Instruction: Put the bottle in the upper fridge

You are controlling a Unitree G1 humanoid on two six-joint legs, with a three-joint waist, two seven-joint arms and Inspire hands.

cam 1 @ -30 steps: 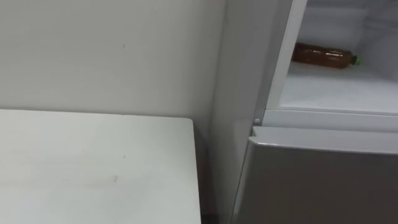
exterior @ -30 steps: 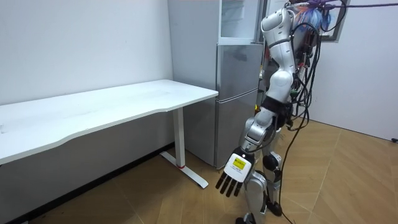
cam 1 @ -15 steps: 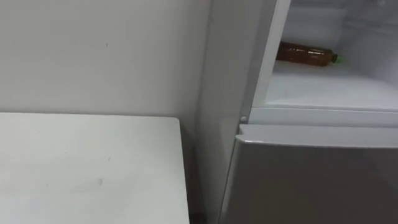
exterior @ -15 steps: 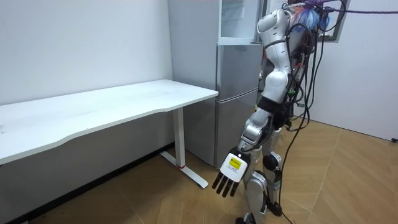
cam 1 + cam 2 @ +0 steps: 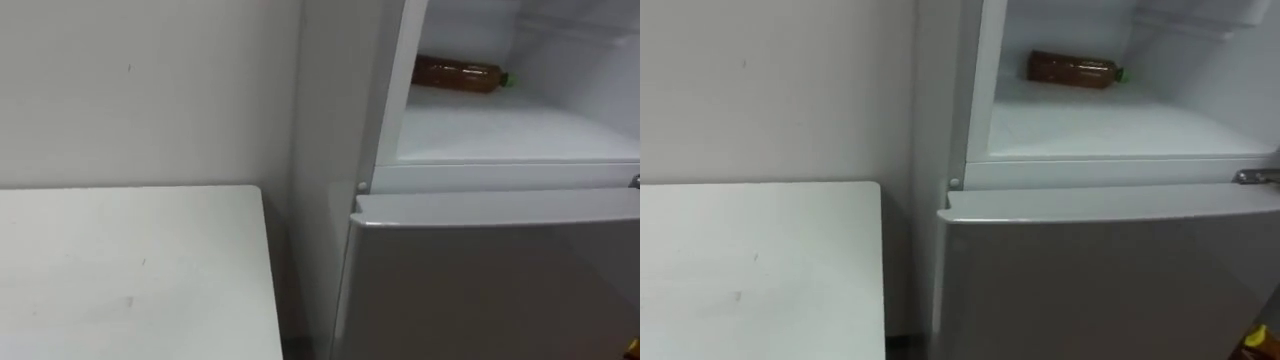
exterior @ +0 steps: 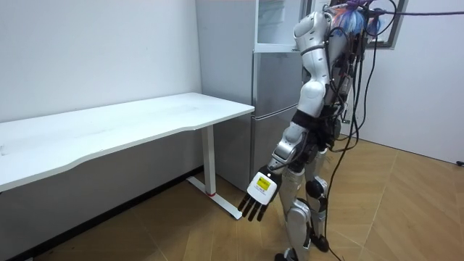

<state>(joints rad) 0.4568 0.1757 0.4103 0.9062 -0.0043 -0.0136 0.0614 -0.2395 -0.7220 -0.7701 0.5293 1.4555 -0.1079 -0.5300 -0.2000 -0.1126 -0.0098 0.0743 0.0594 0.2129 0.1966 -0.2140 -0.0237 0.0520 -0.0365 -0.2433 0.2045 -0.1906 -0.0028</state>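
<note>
Nearest the room camera: the left hand (image 6: 255,199) hangs low by the thigh, fingers straight and slack, holding nothing. The robot stands close against the fridge (image 6: 275,109), with the counter (image 6: 145,119) on its left side. A yellow scrap in the lower right corner of the right eye view is the cap of a brown bottle at the right hand (image 5: 1259,340); too little of the hand shows, so you cannot tell its state.

From the head, working outward: the counter's corner sits lower left, then comes the closed lower door (image 5: 490,280), its top edge just beneath the open upper compartment (image 5: 520,130). Another bottle (image 5: 457,73) lies on its side at the back of that compartment's white shelf, green cap toward the robot's right (brown contents, well back from the front lip).

Reading — the placing is not done: the yellow-capped bottle is still outside the upper fridge. What you likely have left is raising that bottle and putting it in the upper compartment — the opening stands uncovered, so the bottle can go in.
</note>
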